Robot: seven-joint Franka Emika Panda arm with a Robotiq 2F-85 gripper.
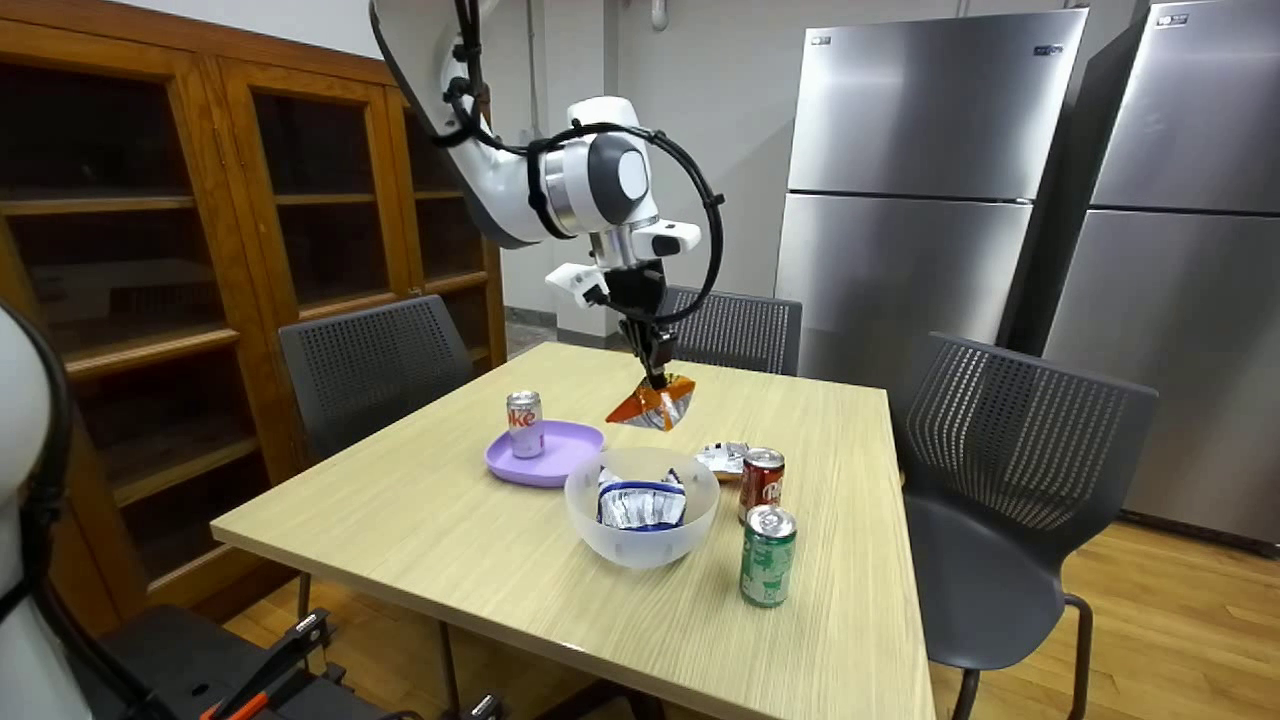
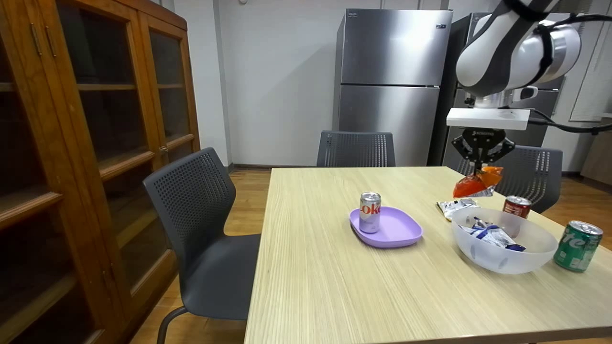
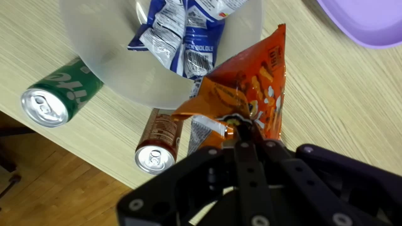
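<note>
Squeezing an orange bag (image 3: 267, 89), the end effector (image 2: 477, 170) has its tips pinched tight on it. The orange bag hangs in the air above the table (image 1: 400, 530), near a big cloudy bowl (image 1: 632, 552). Inside the bowl sits a blue and white bag (image 1: 642, 507). A red can (image 1: 762, 485) and a green can (image 1: 768, 560) stand just beside the bowl. A shiny silver bag (image 2: 456, 207) lies near the red can. A purple plate (image 1: 573, 438) holds a silver can (image 1: 525, 430).
</note>
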